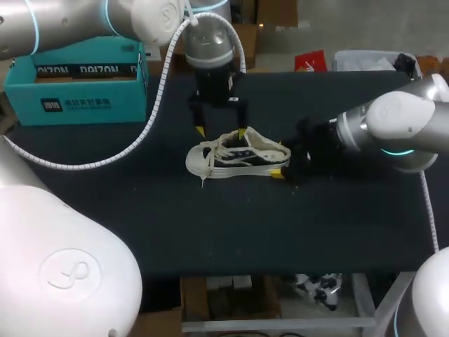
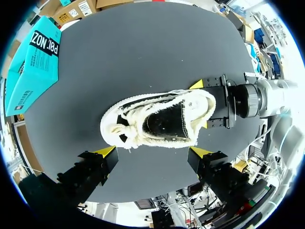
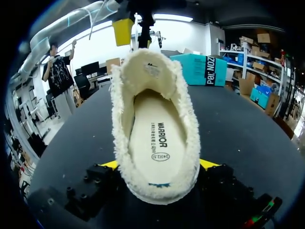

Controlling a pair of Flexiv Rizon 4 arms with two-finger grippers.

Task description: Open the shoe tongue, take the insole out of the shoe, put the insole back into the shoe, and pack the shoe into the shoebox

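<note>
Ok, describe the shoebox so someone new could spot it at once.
Start from the dark table. At its far left corner, from the head view, sits the shoebox. It is the only teal box on the table, black-banded with white print, unlike the cream shoe mid-table.

The dark table (image 1: 210, 225) is lit evenly from overhead in the head view, and only a faint shadow is cast beneath the shoe (image 1: 238, 156). In the right wrist view, strong glare is thrown by ceiling lights beyond the shoe, and its pale lining is brightly lit.
</note>
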